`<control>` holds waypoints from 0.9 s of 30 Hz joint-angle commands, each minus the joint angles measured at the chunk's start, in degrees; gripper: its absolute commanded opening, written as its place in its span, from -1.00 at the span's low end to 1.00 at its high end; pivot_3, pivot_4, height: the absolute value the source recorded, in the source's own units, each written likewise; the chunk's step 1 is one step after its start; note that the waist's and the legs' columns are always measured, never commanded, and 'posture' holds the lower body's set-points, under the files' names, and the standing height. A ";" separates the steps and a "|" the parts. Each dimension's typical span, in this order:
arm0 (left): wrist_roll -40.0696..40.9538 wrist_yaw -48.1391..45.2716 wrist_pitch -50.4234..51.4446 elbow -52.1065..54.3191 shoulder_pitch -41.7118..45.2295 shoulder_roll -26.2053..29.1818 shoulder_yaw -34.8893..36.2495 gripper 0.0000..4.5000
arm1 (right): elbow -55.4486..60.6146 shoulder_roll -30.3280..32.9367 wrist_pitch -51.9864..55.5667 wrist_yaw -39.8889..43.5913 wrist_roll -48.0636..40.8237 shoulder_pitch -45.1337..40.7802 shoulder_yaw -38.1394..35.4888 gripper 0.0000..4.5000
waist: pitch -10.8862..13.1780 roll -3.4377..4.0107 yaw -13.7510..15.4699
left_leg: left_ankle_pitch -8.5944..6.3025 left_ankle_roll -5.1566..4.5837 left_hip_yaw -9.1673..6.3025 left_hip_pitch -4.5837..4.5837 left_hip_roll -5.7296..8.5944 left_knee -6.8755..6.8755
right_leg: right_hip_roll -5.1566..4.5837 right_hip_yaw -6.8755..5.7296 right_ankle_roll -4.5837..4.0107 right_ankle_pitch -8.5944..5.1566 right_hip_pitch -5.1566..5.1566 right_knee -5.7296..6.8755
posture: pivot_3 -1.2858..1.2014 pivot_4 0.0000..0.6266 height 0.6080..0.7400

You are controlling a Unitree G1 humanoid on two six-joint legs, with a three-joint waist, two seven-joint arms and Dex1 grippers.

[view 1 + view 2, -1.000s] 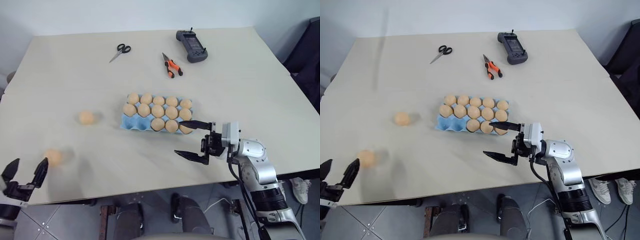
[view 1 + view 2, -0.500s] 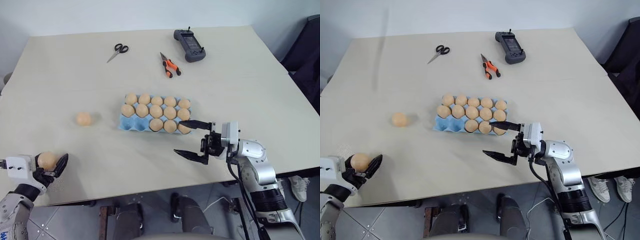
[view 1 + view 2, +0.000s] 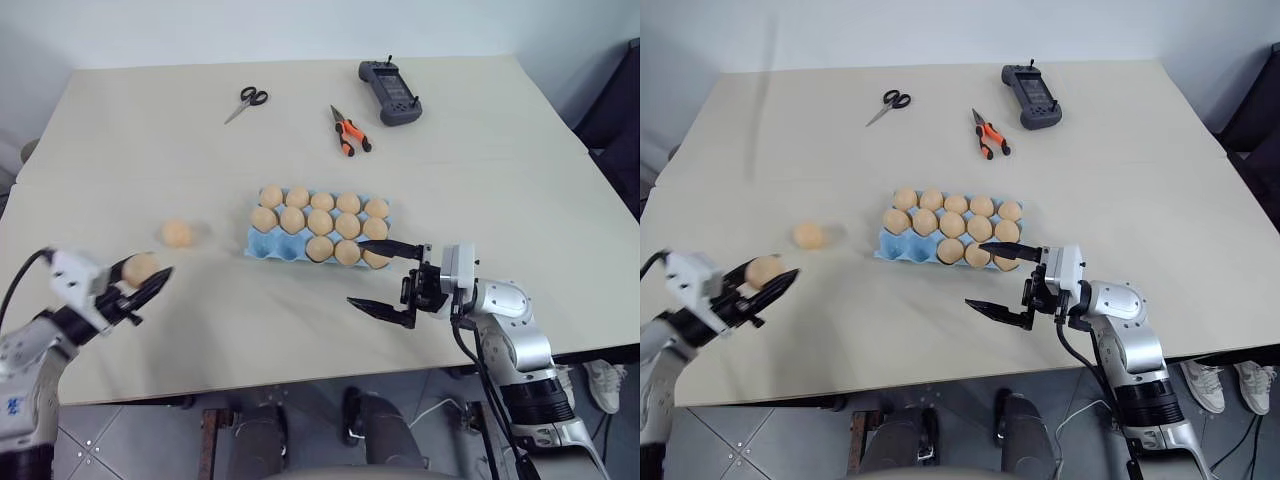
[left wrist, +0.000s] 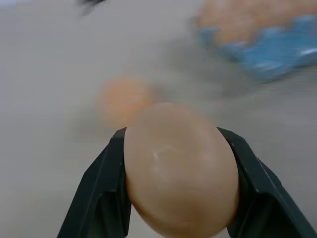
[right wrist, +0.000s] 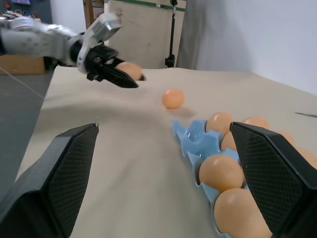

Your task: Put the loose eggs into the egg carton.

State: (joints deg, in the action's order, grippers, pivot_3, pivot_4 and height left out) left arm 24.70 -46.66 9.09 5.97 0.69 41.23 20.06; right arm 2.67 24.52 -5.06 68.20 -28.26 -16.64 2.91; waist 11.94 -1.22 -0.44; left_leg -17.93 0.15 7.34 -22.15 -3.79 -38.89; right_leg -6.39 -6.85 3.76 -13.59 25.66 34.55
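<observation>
Gripping egg (image 4: pixel 181 171), long axis upright between left end effector (image 3: pixel 143 283) fingers

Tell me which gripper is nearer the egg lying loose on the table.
Left. The left gripper, shut on another egg, is just in front of the loose egg; the open right gripper hangs by the right end of the egg carton.
</observation>
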 commanded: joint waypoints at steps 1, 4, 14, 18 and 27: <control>-2.16 -7.72 0.60 -3.40 12.93 -0.80 -11.63 -0.07 | 1.99 1.60 -0.87 -1.12 -0.30 0.34 -2.88 1.00 | 0.01 0.07 0.65 | 0.01 -0.04 0.06 -0.01 0.03 -0.02 | 0.01 -0.10 0.01 0.00 0.02 0.07 | 0.03 -0.52 1.00; -5.20 -10.67 -0.73 -9.17 22.51 -4.56 -19.11 -0.07 | 3.87 3.33 1.60 -1.87 -1.11 1.99 -3.84 1.00 | -0.02 0.05 0.92 | 0.26 -0.23 0.51 -0.03 0.10 -0.09 | -0.01 -0.29 0.05 0.03 0.00 0.17 | 0.03 -0.52 1.00; -10.33 -13.46 -6.10 -21.20 33.40 -11.26 -25.74 0.03 | 10.35 3.83 1.88 -7.21 -0.87 7.50 -5.52 1.00 | -0.03 0.04 -0.61 | 0.21 -0.11 1.06 0.06 0.07 -0.11 | 0.14 -0.41 0.07 0.04 0.18 0.33 | 0.03 -0.52 1.00; -10.55 -11.96 -6.79 -23.28 34.53 -12.64 -24.95 0.58 | 11.27 3.46 1.88 -8.65 -0.74 8.34 -5.33 1.00 | -0.03 0.04 -0.63 | 0.20 -0.18 1.08 0.05 0.12 -0.16 | 0.06 -0.35 0.08 0.04 0.15 0.16 | 0.03 -0.52 1.00; -5.44 -12.71 -7.89 -16.59 28.81 -9.43 -17.40 0.99 | 10.83 3.39 2.06 -8.81 -1.22 7.53 -4.54 1.00 | -0.03 0.04 -1.18 | 0.15 -0.41 1.03 0.10 0.09 -0.18 | 0.02 -0.35 0.00 0.08 0.17 0.28 | 0.03 -0.52 1.00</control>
State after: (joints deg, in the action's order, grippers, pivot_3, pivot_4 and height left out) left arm 16.80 -59.51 1.45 -13.30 30.88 30.52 -0.69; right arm 12.05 27.97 -2.47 59.24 -28.42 -8.64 -0.90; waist 11.90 -1.17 -1.62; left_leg -17.79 -0.25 8.36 -22.00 -3.72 -39.06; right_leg -6.37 -7.18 3.75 -13.51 25.82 34.84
